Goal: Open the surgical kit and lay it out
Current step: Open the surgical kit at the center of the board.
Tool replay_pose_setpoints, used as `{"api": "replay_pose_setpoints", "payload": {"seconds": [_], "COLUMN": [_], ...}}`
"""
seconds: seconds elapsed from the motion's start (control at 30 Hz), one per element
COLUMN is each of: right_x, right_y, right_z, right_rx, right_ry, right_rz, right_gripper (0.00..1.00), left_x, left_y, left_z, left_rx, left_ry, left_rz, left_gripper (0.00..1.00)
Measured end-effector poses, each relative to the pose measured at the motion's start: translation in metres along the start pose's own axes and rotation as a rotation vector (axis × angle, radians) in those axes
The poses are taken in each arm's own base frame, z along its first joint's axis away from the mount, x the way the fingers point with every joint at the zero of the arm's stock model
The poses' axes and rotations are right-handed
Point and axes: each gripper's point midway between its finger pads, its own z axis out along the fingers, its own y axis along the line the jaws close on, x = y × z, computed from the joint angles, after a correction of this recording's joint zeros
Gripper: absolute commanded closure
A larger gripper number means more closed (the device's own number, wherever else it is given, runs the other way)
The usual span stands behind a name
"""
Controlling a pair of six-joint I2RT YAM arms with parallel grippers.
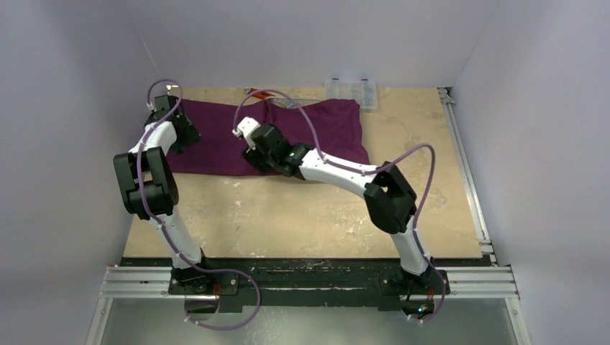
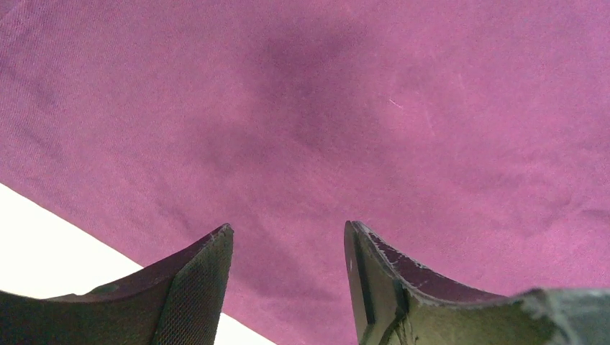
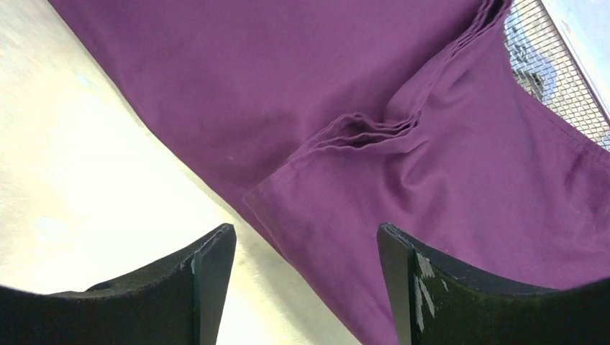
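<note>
Right claw [image 3: 306, 237], spread wide and holding nothing, hovers nearest the folded corner [image 3: 262, 198] of the purple cloth [image 3: 431, 180], at its 12 o'clock; the cloth's length runs 9-to-3 across the far bench [image 1: 302, 215].

Left claw [image 2: 289, 230], right claw [image 3: 307, 230] agape.

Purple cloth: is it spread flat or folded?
Partly spread. The cloth lies wide across the table, but the right wrist view shows a folded-over flap and pleats, and the wire tray shows only at one corner.
</note>
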Motion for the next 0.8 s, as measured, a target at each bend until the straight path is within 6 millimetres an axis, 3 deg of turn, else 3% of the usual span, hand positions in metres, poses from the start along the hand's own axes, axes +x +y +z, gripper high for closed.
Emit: {"api": "replay_pose_setpoints", "payload": {"seconds": [0.2,0.43,0.5,0.67,0.8], "right_x": [0.035,0.023,0.019,0.019,0.023], "right_y": [0.004,-0.003,-0.001,0.003,0.012], "right_z": [0.025,0.028,0.028,0.03,0.034], "right_rx": [0.061,0.093,0.088,0.067,0.017], "right_ry": [0.087,0.042,0.029,0.02,0.033], "right_rz": [-0.191,-0.258,-0.289,-0.333,-0.341], "right_gripper": [0.27,0.28,0.32,0.63,1.0], "left_x": [-0.001,0.012,0.015,0.017,0.016], "left_y": [0.001,0.008,0.01,0.016,0.021], "left_z": [0.003,0.02,0.024,0.027,0.028], "left_rx": [-0.007,-0.041,-0.052,-0.069,-0.081], "left_ry": [-0.006,0.031,0.04,0.05,0.05], "left_rz": [-0.001,-0.003,-0.003,-0.006,-0.013], "left_gripper": [0.44,0.44,0.44,0.45,0.45]}}
